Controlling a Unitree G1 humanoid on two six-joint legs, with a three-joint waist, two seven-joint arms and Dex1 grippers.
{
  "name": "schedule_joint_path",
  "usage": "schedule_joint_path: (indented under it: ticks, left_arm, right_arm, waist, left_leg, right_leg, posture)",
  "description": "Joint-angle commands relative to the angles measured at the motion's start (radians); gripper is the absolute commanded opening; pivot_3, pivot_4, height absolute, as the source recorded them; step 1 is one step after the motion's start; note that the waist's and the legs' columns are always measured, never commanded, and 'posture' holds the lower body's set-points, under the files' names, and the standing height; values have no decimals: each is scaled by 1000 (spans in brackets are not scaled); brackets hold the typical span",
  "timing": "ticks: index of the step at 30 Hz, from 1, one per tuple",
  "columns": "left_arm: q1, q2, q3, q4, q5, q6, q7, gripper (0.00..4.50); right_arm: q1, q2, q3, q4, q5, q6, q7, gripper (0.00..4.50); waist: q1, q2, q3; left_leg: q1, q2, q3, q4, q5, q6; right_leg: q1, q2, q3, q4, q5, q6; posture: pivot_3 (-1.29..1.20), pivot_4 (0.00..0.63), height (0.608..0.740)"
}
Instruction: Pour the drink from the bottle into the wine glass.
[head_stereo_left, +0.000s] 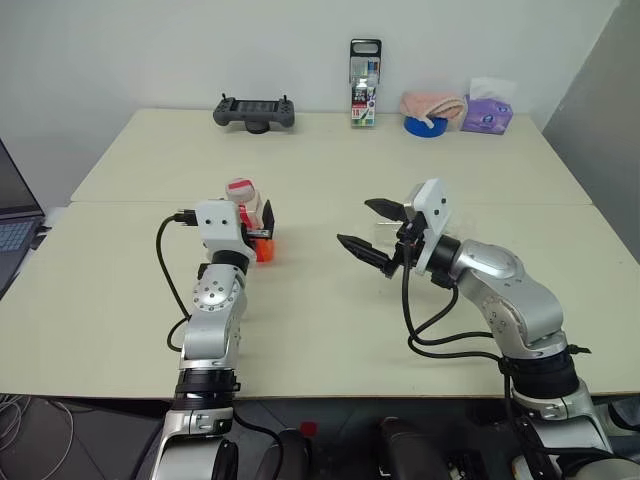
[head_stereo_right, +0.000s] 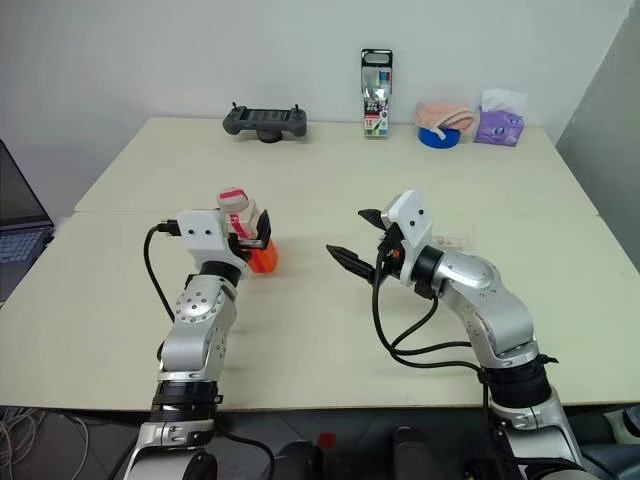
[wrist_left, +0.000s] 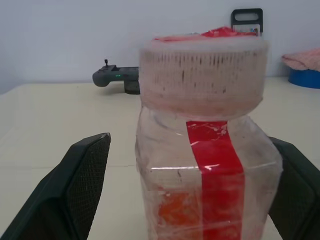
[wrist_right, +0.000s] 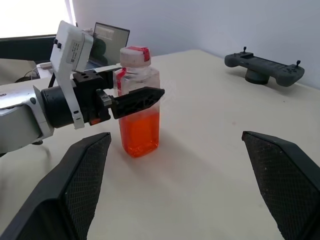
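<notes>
bottle (wrist_right: 139, 102) upright on table (head_stereo_left: 320, 170), cap on, between wide-open left gripper (wrist_right: 137, 100) | right gripper (head_stereo_left: 372, 232) open, empty | risk: capped, nudged over while closing

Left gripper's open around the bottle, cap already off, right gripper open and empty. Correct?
One error: the cap is on, not off. The right wrist view shows it seated on the bottle, white with red. The rest holds: the left gripper is open with its fingers either side of the bottle, and the right gripper is open and empty.
</notes>
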Motion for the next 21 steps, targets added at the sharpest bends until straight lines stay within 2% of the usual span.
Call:
schedule_joint_path:
  ticks: [1, 2, 5, 10, 16, 21]
  left_arm:
    - [-42, 4, -15, 5, 14, -54, -18, 4461]
    - [-45, 1, -17, 8, 13, -59, -20, 4461]
    - [-45, -7, -13, 10, 13, -63, -10, 3886]
    - [-30, 1, -8, 7, 19, -67, -7, 2235]
    - [-20, 36, 4, -22, -9, -58, -68, 2126]
    - [12, 103, -78, -211, -217, 55, -399, 2126]
  right_arm:
    - [-23, 2, 3, -21, 3, -26, 14, 4500]
    - [-22, 2, 4, -20, 1, -27, 14, 4500]
    - [-19, -2, 5, -20, -2, -28, 13, 4500]
    - [-23, -10, -4, -37, 5, -14, 9, 4500]
    - [-29, -65, -22, -113, 30, 46, 21, 4500]
    - [-109, -165, -93, -217, 187, 233, 69, 4500]
  waist:
    - [0, 0, 0]
    - [0, 0, 0]
    - [0, 0, 0]
    - [0, 0, 0]
    - [0, 0, 0]
    - [-1, 0, 1]
  left_leg:
    - [0, 0, 0, 0, 0, 0]
    - [0, 0, 0, 0, 0, 0]
    - [0, 0, 0, 0, 0, 0]
    - [0, 0, 0, 0, 0, 0]
    - [0, 0, 0, 0, 0, 0]
    - [-2, 0, 0, 0, 0, 0]
  right_leg:
    - [0, 0, 0, 0, 0, 0]
    - [0, 0, 0, 0, 0, 0]
    - [0, 0, 0, 0, 0, 0]
    - [0, 0, 0, 1, 0, 0]
    - [0, 0, 0, 0, 0, 0]
    - [-2, 0, 0, 0, 0, 0]
  posture:
    - [0, 150, 740]
    - [0, 150, 740]
    - [0, 150, 740]
    - [0, 150, 740]
    - [0, 150, 740]
    - [0, 150, 740]
